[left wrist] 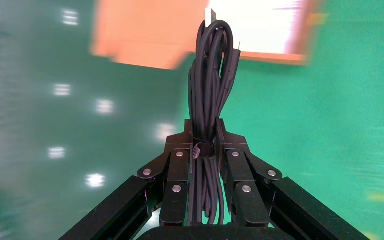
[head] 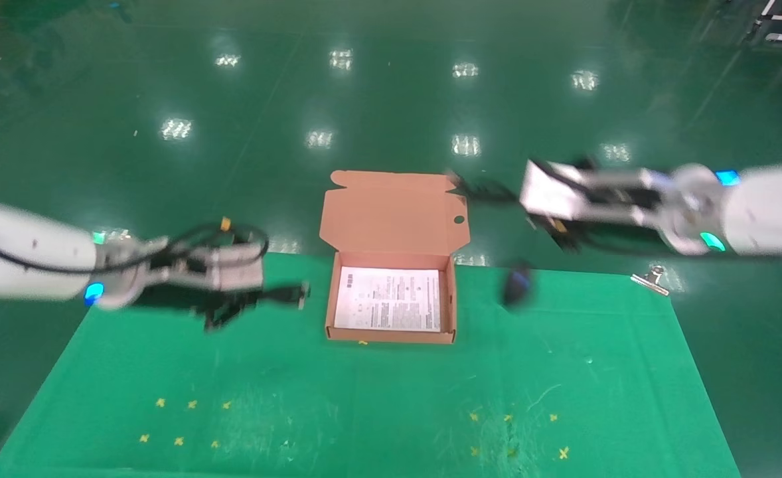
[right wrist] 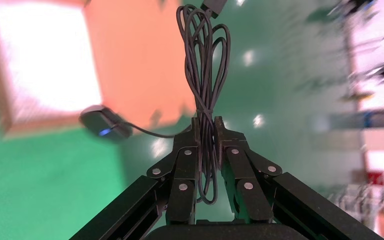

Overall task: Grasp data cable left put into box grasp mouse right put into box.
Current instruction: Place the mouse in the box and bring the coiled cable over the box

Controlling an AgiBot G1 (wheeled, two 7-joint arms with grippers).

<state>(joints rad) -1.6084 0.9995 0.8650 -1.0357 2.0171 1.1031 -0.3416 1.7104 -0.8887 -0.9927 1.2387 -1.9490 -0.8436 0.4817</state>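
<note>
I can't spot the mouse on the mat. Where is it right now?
The mouse hangs by its cord from the right pincer, in the air just right of the box in the head view.

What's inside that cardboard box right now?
Only a white printed leaflet lying on the floor of the box. Neither cable nor mouse is in it. Whatever lies under the leaflet is covered.

Data cable [left wrist: 211, 90]: black, silvery plug tip. Mouse [right wrist: 105, 125]: black body, small blue light, thin black cord. Box [head: 391, 226]: orange-brown cardboard; white leaflet [head: 388, 299] with dark print as its floor. Table cloth [head: 364, 398]: bright green, small yellow cross marks. Floor [head: 165, 79]: dark glossy green, white light reflections. Left gripper [left wrist: 204, 134] and right gripper [right wrist: 206, 131]: black, silver rivets.
</note>
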